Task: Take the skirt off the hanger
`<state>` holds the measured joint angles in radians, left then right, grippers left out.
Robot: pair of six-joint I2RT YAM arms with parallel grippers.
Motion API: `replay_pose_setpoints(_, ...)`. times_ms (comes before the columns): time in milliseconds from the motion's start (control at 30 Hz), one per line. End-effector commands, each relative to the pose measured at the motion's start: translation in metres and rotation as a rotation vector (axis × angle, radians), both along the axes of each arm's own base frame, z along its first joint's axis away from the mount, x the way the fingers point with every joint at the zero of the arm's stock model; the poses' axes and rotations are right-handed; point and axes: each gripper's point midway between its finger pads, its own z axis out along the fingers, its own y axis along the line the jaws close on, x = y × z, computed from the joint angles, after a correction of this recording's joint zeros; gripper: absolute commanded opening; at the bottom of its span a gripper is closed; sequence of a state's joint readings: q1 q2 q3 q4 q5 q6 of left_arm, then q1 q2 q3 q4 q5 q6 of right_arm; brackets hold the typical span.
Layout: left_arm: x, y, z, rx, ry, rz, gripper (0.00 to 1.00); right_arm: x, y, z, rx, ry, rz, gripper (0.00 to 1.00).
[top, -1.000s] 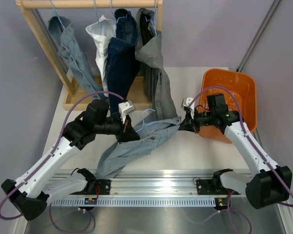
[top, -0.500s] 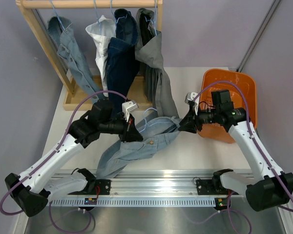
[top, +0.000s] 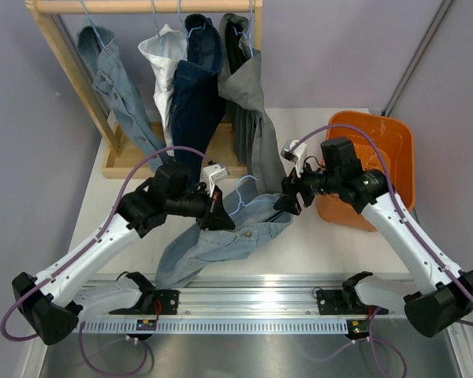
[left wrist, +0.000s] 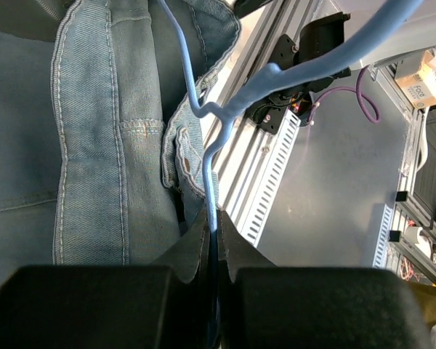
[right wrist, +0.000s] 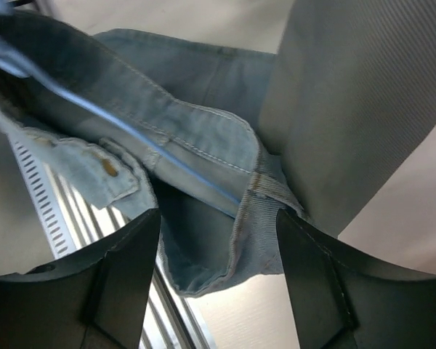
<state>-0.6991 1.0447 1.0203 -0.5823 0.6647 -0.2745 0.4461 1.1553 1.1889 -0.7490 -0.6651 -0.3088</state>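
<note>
The left claw (top: 217,211) is clamped together on the wire of the blue hanger (left wrist: 208,182) and should hold that wire steady. The right claw (right wrist: 216,218) stands apart with nothing in it, its fingers either side of the skirt's waistband (right wrist: 261,185). To do this step well, I judge it should close on denim alone, near the seam. It should keep clear of both the wire running inside the band and the grey garment (right wrist: 363,109) just beside it, then pull away from the hanger. The skirt (top: 232,232) is pale blue denim with light topstitching and a metal button. It hangs between the arms at mid-table (top: 339,236), and its lower part crumples toward the near edge.
</note>
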Motion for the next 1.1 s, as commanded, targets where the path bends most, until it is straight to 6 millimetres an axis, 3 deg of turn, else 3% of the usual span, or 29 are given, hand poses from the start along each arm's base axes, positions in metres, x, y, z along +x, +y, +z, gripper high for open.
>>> replay_pose_setpoints(0, 0.003, -0.007, 0.031, -0.073, -0.071, -0.011, 0.0, 0.028, -0.012, -0.014, -0.103, -0.036, -0.199, 0.73)
replay_pose_setpoints(300, 0.005, -0.003, 0.034, -0.062, -0.094, 0.004, 0.0, 0.038, -0.023, -0.039, -0.23, -0.058, -0.272, 0.68)
replay_pose_setpoints(733, 0.001, -0.001, 0.041, -0.07, -0.114, -0.011, 0.0, 0.041, -0.022, -0.058, -0.254, -0.022, -0.277, 0.32)
replay_pose_setpoints(933, -0.014, 0.004, 0.046, -0.093, -0.125, -0.064, 0.0, 0.074, -0.042, -0.055, -0.261, -0.107, -0.429, 0.0)
replay_pose_setpoints(1067, -0.024, 0.008, 0.052, -0.124, -0.146, -0.091, 0.0, 0.1, -0.067, -0.052, -0.241, -0.125, -0.532, 0.0)
